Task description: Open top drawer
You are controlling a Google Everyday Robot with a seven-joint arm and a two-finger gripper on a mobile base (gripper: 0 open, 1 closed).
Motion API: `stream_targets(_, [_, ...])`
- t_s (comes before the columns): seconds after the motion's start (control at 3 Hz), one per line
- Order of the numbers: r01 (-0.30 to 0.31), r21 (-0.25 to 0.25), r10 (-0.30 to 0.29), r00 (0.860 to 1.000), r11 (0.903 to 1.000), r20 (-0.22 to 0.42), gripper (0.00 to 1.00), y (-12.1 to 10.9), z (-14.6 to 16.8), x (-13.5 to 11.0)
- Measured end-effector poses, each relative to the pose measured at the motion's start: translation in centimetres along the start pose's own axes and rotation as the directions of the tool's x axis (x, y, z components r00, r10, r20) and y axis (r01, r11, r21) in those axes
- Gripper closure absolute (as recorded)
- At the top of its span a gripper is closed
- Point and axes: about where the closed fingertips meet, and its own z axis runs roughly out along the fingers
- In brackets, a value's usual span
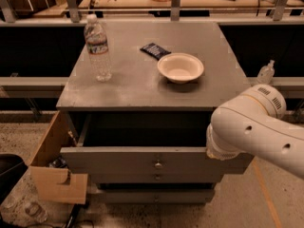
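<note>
The top drawer (118, 158) of the grey cabinet (142, 87) stands pulled out toward me. Its grey front carries a small round knob (158, 165), and its dark interior (142, 129) is open to view. My white arm (251, 127) reaches in from the right, and its end covers the right end of the drawer front. The gripper is mostly hidden behind that arm end, so little of it shows.
Two slimmer drawer fronts (142, 177) (154, 196) sit below, the lowest slightly open. A water bottle (98, 49), a white bowl (180, 67) and a dark packet (155, 50) stand on the cabinet top. An open cardboard box (52, 175) is at the left, and a small bottle (265, 72) stands on the right ledge.
</note>
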Motion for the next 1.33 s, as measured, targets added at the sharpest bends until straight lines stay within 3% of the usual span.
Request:
stream_targets(0.67, [0.025,0.034,-0.023,0.998,0.9991,-0.058,1.00,-4.4,-6.7,4.1])
stream_targets(1.0, [0.020,0.046,-0.018,0.998,0.9987,-0.061,1.00,-5.5,-7.7,5.8])
stream_targets(1.33, [0.000,0.049,0.002,1.000,0.9988,-0.028,1.00,-5.2,-6.9,7.0])
